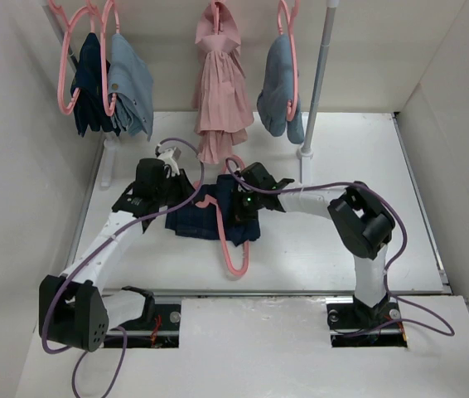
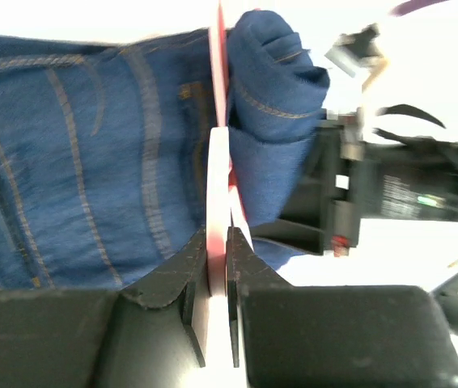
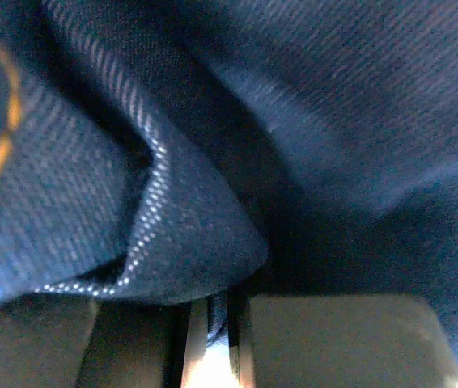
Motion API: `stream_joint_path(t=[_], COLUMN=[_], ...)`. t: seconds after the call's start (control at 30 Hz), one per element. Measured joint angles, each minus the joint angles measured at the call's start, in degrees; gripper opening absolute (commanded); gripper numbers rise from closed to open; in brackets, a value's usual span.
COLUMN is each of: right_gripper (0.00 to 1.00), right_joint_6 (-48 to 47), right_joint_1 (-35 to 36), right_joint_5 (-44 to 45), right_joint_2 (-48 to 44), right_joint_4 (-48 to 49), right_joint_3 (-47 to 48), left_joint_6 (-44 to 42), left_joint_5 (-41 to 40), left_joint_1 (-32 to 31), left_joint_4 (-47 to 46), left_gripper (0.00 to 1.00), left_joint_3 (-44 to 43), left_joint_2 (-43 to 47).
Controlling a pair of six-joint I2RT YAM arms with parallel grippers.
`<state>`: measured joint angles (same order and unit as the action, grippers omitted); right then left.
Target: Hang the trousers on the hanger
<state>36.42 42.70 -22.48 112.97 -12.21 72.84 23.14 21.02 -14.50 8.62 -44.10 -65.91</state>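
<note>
The dark navy trousers lie bunched on the table between the two arms. A pink hanger lies over them, its hook end toward the left gripper. My left gripper is shut on the hanger's thin pink bar at the trousers' left side. In the left wrist view the blue cloth fills the left, with a fold draped over the bar. My right gripper is shut on a fold of the trousers, which fills the right wrist view; its fingertips are buried in cloth.
A rail at the back holds pink hangers with a navy garment, light blue denim garments and a pink pleated dress. A rail post stands behind the right gripper. White walls enclose the table.
</note>
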Motion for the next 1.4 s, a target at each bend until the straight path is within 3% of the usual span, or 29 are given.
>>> stream_joint_path(t=[0.1, 0.23, 0.4, 0.47, 0.67, 0.73, 0.8, 0.83, 0.87, 1.1, 1.4], right_gripper=[0.17, 0.47, 0.61, 0.71, 0.79, 0.6, 0.35, 0.16, 0.1, 0.06, 0.0], right_joint_6=[1.4, 2.21, 0.79, -0.81, -5.99, -7.23, -7.8, -7.67, -7.43, 0.5, 14.86], right_joint_1=[-1.16, -1.44, -0.87, -1.05, -4.94, -6.67, -8.13, -8.55, -8.81, -8.28, -4.76], right_joint_5=[-1.53, -3.56, -2.27, 0.63, 5.95, 6.4, 6.45, 6.21, 5.44, -1.92, -3.45], right_joint_2=[1.42, 3.06, 1.64, -1.27, -15.21, -17.27, -17.31, -16.68, -15.34, -0.98, 8.59], right_joint_4=[1.29, 1.75, 0.35, -2.05, -9.33, -10.43, -10.38, -10.21, -9.99, -0.35, 12.98], right_joint_3=[0.15, 2.03, 2.51, 1.75, -0.09, 0.35, 0.85, 1.03, 1.44, 3.54, 6.1], left_joint_6=[0.94, 1.99, 3.06, 3.13, 3.34, 3.34, 3.34, 3.32, 3.3, 3.15, 1.68], left_joint_5=[0.61, 1.31, 0.46, 0.2, 0.2, 0.17, 0.17, 0.17, 0.17, 0.15, 1.36], left_joint_1=[-1.09, -2.19, -1.9, -1.92, -2.29, -2.27, -2.27, -2.27, -2.27, -2.27, -2.25], left_joint_4=[3.43, 4.68, 5.03, 5.03, 4.48, 4.46, 4.44, 4.39, 4.42, 4.31, 4.85], left_gripper=[0.0, 0.0, 0.0, 0.0, 0.0, 0.0, 0.0, 0.0, 0.0, 0.0, 0.0], left_joint_3=[-4.92, -7.96, -7.89, -7.89, -7.74, -7.58, -7.54, -7.54, -7.54, -7.54, -9.57], left_joint_2=[-0.17, -0.42, -0.74, -0.76, -0.79, -0.79, -0.79, -0.79, -0.81, -1.16, -1.84])
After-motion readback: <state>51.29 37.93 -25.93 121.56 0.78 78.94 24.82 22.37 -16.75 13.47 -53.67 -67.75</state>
